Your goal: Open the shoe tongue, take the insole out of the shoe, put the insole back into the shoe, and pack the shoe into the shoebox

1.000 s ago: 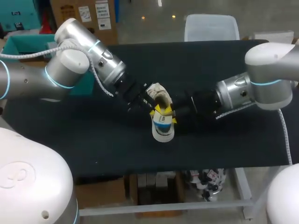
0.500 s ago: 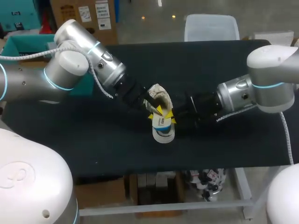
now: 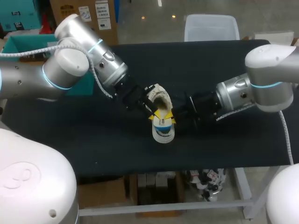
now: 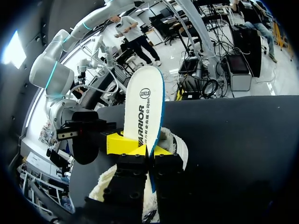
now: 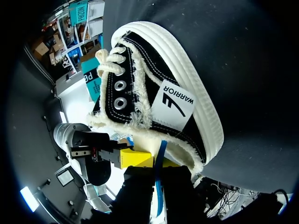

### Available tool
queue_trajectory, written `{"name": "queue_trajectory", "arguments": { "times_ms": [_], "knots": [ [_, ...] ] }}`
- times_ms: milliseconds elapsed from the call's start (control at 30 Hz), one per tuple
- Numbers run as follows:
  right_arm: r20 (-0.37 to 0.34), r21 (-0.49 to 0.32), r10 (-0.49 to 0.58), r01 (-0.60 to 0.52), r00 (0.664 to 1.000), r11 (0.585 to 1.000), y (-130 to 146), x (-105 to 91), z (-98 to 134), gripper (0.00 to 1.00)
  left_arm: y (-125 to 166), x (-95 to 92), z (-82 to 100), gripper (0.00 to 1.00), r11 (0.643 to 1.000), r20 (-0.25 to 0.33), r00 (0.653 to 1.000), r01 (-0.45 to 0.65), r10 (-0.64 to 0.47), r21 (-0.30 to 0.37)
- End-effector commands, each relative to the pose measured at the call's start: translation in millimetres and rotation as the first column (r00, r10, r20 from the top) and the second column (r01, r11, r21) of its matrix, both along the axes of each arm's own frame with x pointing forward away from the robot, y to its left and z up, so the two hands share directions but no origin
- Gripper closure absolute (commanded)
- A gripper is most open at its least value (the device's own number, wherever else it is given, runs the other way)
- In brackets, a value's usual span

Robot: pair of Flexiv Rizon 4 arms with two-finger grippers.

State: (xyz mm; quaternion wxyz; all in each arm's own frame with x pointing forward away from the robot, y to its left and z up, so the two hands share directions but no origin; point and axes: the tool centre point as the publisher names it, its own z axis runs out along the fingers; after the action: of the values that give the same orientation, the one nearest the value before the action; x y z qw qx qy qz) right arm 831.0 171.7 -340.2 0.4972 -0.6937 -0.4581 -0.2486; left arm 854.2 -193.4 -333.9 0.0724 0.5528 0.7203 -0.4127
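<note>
Right now, you have both arms meeting at the shoe (image 5: 154, 93) near the middle of the black table (image 3: 224, 65). Your left arm (image 3: 70, 70) comes in from the left side and your right arm (image 3: 261, 79) from the right. Their yellow tips bunch together at the shoe's opening.

Look at the left wrist view first. The left gripper (image 4: 142, 150) has its fingers pressed close together on the insole (image 4: 145, 102), pinching it near one end. The rest of the white, blue-edged insole stands up out of the shoe ahead of those fingers.

From the right wrist view you can see the right gripper (image 5: 155, 161) with the insole's blue edge running between its two fingers. They close on it from both sides, so you have the insole pinched by both grippers at once.

Ahead of the right gripper the shoe rests on the table. It is black canvas with a thick white rubber sole (image 5: 201, 102), white laces (image 5: 110, 58) and a fleece lining (image 5: 140, 122) around the opening. In the head view, what looks like the insole's free white end shows just past the yellow tips, on the side nearer the table's front edge.
</note>
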Motion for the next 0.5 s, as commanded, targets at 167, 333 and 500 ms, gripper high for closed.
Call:
{"name": "queue_trajectory", "arguments": {
  "times_ms": [167, 333, 500],
  "knots": [
    [0.001, -0.09, 0.042, -0.042, 0.999, 0.995, 15.3, 13.3, -0.7, 1.0, -1.8, 9.8, -3.3, 1.0, 0.999, 0.035, 0.999, -0.017, 0.015, 0.033],
    [-0.002, -0.131, 0.046, -0.046, 0.999, 0.99, 20.5, 19.6, -5.9, 1.0, -2.4, 18.8, -4.9, 1.0, 0.999, 0.027, 0.999, -0.028, 0.027, 0.028],
    [-0.015, -0.137, 0.031, -0.033, 0.999, 0.99, 19.9, 26.1, -13.8, 1.0, -5.7, 25.3, -11.2, 1.0, 0.999, 0.025, 0.999, -0.038, 0.037, 0.03]
  ]
}}
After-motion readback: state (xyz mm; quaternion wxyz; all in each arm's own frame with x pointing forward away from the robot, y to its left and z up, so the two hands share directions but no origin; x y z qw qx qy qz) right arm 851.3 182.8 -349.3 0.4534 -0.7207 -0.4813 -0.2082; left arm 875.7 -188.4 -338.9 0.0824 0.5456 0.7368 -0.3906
